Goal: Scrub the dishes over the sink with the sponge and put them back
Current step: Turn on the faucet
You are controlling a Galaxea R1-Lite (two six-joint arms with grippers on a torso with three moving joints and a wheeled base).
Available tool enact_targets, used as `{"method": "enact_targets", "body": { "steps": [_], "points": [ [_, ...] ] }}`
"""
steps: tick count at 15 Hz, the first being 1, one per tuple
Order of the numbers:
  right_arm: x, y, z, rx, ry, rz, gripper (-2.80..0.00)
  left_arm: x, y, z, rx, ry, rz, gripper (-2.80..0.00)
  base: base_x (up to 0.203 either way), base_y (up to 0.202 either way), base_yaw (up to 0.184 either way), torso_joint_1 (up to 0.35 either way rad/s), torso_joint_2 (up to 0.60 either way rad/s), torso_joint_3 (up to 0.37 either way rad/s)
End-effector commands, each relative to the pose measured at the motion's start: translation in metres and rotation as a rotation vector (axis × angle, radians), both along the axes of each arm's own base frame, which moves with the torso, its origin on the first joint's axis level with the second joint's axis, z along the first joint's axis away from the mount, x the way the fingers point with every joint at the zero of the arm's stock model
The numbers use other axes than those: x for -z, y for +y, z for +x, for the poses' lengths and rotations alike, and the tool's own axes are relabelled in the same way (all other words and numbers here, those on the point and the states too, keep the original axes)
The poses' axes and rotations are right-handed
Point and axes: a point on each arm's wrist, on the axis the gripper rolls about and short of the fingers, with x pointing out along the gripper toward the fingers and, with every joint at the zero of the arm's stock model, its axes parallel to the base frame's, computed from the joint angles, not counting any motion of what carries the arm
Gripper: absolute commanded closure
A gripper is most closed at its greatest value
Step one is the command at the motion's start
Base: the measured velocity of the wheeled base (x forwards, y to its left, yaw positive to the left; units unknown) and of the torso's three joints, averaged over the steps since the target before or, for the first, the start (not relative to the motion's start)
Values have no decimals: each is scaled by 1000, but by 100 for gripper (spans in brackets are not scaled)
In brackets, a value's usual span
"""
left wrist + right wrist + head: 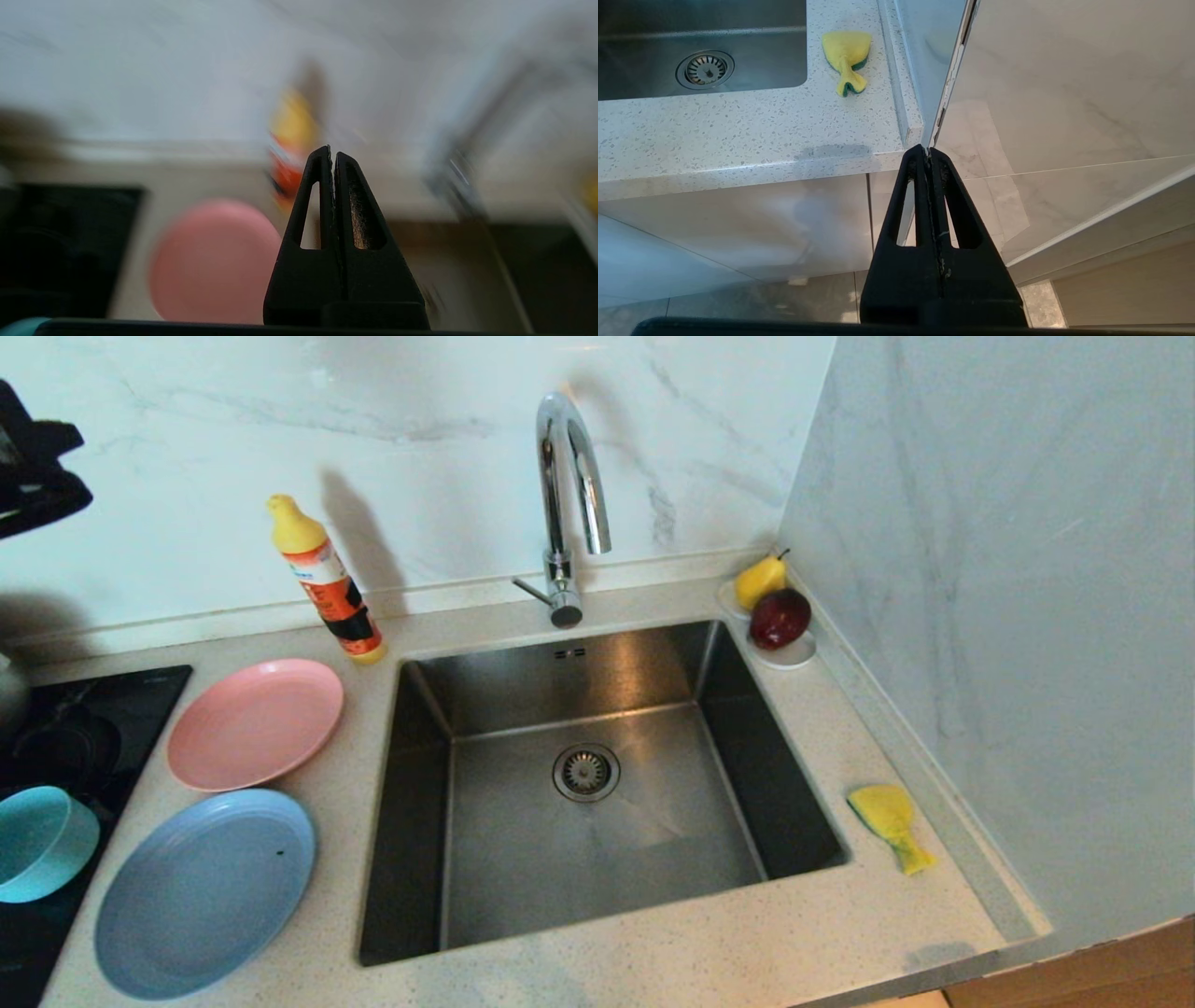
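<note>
The sponge [892, 823] lies crumpled on the bench [653, 952] right of the sink [597, 784], while the pink plate [254, 723], blue plate [205, 893] and teal bowl [37, 843] sit left of it. Soft and light, the sponge likely squashes when pinched mid-body; the plates look stiff, best gripped by the rim. Both the left gripper [332, 154] and right gripper [928, 151] have jaws pressed together, holding nothing

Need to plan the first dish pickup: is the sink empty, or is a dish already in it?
Empty. The sink shows only its bare drain strainer; pink plate, blue plate and bowl lie beside it.
</note>
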Motion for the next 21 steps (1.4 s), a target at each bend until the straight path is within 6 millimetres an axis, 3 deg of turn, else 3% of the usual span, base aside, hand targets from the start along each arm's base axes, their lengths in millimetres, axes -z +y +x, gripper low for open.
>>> {"method": "enact_targets", "body": {
  "steps": [1,3,5,9,14,16,21],
  "points": [
    [0,0,0,-1,-1,0,0,16,-4,-30,232,59,22,0,0,0,0,0,0,0],
    [0,0,0,-1,-1,0,0,31,-9,-22,420,180,19,0,0,0,0,0,0,0],
    [0,0,0,-1,-1,0,0,48,-14,7,484,293,-9,0,0,0,0,0,0,0],
    [0,0,0,-1,-1,0,0,62,-31,58,543,391,-74,0,0,0,0,0,0,0],
    [0,0,0,-1,-1,0,0,85,-44,136,548,349,-104,0,0,0,0,0,0,0],
    [0,0,0,-1,-1,0,0,80,-50,159,563,318,-156,0,0,0,0,0,0,0],
    [0,0,0,-1,-1,0,0,95,-61,213,587,318,-237,0,0,0,0,0,0,0]
  ]
}}
